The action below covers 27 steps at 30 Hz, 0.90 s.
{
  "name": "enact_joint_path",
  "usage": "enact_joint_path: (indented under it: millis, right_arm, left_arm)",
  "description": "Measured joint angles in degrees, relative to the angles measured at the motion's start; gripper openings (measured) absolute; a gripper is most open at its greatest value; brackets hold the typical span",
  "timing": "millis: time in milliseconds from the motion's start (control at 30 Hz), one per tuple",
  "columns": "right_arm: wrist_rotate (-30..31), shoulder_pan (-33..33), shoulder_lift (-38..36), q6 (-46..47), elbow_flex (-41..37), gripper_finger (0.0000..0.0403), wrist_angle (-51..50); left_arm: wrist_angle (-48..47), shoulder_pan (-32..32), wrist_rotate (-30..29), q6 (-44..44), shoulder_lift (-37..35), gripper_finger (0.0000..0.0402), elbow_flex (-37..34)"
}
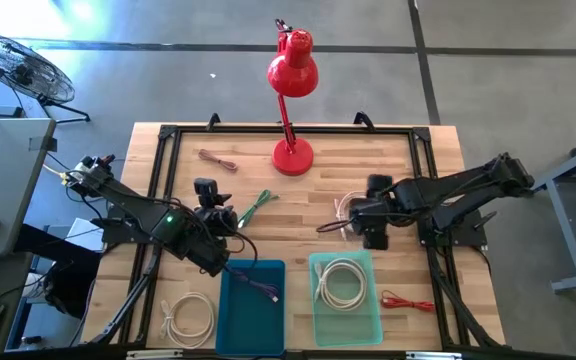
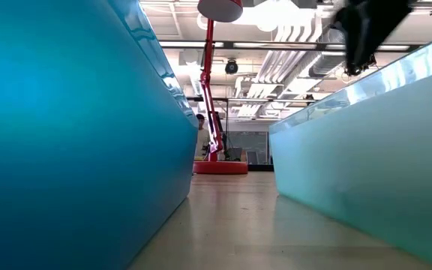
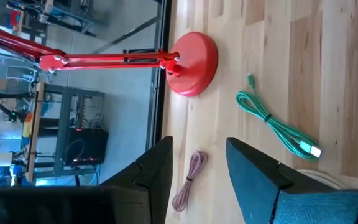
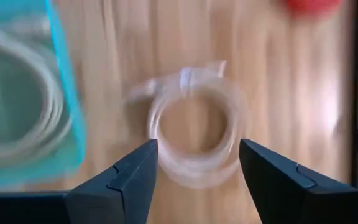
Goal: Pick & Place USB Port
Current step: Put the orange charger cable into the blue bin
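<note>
Pale wooden plank bench [image 1: 388, 160], smooth. Coiled white cable [image 4: 194, 140], round loops, lying on the wood right in front of the right end effector [image 4: 197, 168], framed between its half-open, empty dark fingers. Second white coil [image 1: 340, 282] inside the translucent green tray [image 1: 366, 318]. Left end effector [image 3: 197, 171] open too, holding nothing, near the glossy blue bin [image 1: 236, 322].
</note>
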Motion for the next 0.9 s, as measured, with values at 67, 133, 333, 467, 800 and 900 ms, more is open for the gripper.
enact_joint_path:
  millis: [67,133,333,467,800,900]
  right_arm:
    - [-5.00,0.32,0.00,3.95,0.00,0.0216,-3.05]
    - [-10.81,1.14,0.00,6.25,0.00,0.0216,-3.66]
    - [-22.57,6.72,0.00,11.45,0.00,0.0220,2.87]
    - [-24.19,12.52,0.00,17.92,0.00,0.0220,4.64]
    - [-14.17,27.85,0.71,27.63,0.00,0.0220,5.03]
    - [-11.19,31.70,2.68,27.68,-0.02,0.0220,5.43]
  left_arm:
    - [-0.01,0.00,-0.09,0.00,0.00,0.0144,0.02]
    - [0.02,0.00,-0.20,0.00,0.00,0.0144,0.01]
    - [1.16,0.00,0.20,-0.02,0.11,0.0144,0.02]
    - [1.44,-0.04,1.01,-0.04,0.20,0.0144,-0.01]
    - [2.66,-0.04,3.15,-0.02,0.20,0.0144,-0.01]
    - [3.21,-0.04,3.37,-0.04,0.20,0.0144,-0.01]
